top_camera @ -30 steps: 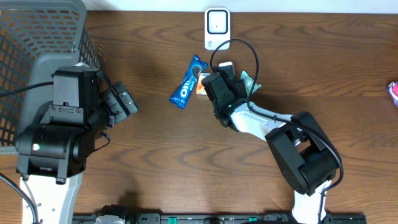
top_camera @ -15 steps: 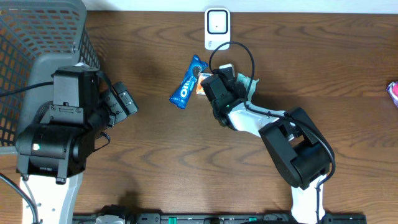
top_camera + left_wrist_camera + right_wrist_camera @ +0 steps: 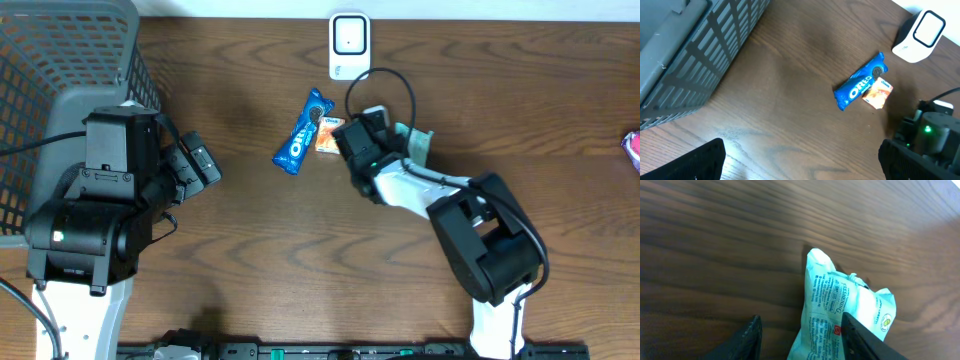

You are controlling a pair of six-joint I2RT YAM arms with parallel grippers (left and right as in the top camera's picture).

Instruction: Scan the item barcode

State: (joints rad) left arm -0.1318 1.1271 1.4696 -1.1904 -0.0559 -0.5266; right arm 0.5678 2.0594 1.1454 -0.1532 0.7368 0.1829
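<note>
Looks early in the task: finds nothing raised toward the white scanner at the far edge of the table, so counts 0 scans as done. Places the likely item, a pale green packet, flat on the wood, near the scanner but not presented to it. Reads the right gripper as parted rather than clamped: shows the packet lying between its 2 fingers, against 1 of them and apart from the other. Reads the left gripper as spread wide with nothing in it, hanging near the wire basket, well apart from the packet. Leaves, as a judgement, nearly everything to do: closing on the packet, lifting it, turning its barcode to the scanner. Gets from overhead alone the scanner-to-packet layout, plus a pink object at the table's right edge. Gets from the right wrist alone the print on the packet, though no barcode on the visible face. Gets from the left wrist the clearest look at the blue Oreo packet and the small orange packet seemingly touching it, with no sight of the pale green packet.
</note>
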